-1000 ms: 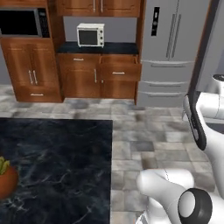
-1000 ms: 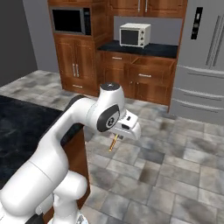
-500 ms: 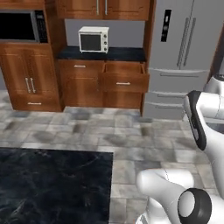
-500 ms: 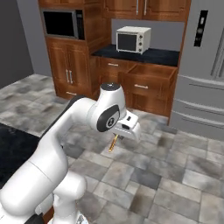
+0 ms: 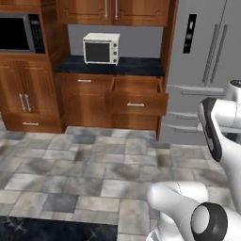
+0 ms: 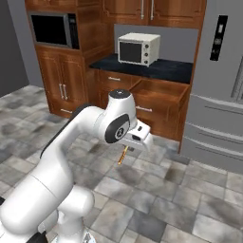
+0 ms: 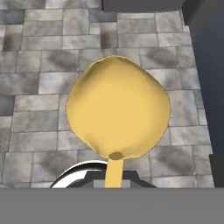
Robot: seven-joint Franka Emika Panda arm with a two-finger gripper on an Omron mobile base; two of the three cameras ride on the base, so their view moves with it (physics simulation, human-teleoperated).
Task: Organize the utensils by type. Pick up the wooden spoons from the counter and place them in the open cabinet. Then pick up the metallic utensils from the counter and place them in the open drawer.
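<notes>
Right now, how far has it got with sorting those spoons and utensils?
Nothing looks put away yet: the open drawer shows nothing inside from here. In hand: the pincer is shut on a wooden spoon, carried above the tiled floor in front of the cabinets. Left to do: put that spoon in the open cabinet, then move the metallic utensils into the drawer.

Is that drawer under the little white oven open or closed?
Open. The drawer is pulled out from the cabinet front, its hollow inside showing from above; the drawer beside it sits flush. Its contents cannot be told.
</notes>
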